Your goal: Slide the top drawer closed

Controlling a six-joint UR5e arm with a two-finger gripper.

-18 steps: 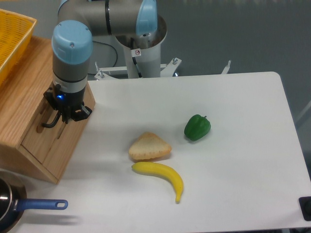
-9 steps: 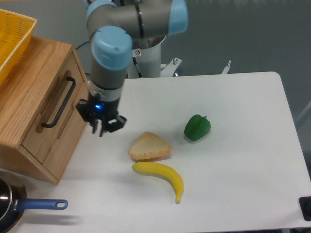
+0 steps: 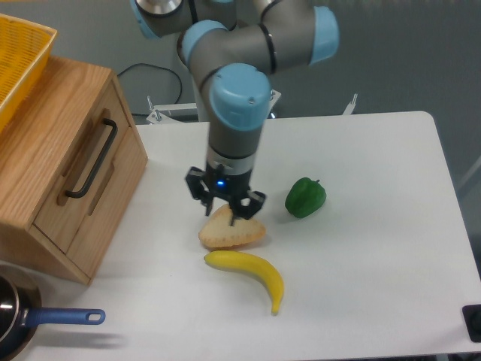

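Nearest the camera, bottom left: a pan (image 3: 7, 325) w/ blue handle pokes in at the edge of the white surface (image 3: 376, 301). Just beyond, mid-surface, a banana (image 3: 252, 272) lies curved, and right behind it a bread piece (image 3: 231, 229), the two nearly touching. A green pepper (image 3: 304, 197) sits to the right, apart from both.

The end effector (image 3: 225, 208) hangs directly over the bread's back edge, fingers pointing down, spread apart, nothing between them. The tips are well clear above the bread. It's well away from the cabinet, so prob. parked or travelling clear, not working the drawer.

Left side: the wooden cabinet (image 3: 45, 120) stands on the surface, w/ the top drawer (image 3: 79, 162) in its front face. Drawer front looks flush w/ the cabinet frame, no gap or protruding box visible, so it reads as shut; the black bar handle (image 3: 90, 159) runs along the panel, untouched. Lower plain panel also looks flush. Judgement: task looks essentially done, arm off the drawer since nothing's left to push.

Farther back: a yellow basket (image 3: 19, 60) rests on the cabinet top, prob. stored there out of the arm's way. Arm base and cable sit behind the surface's far edge.
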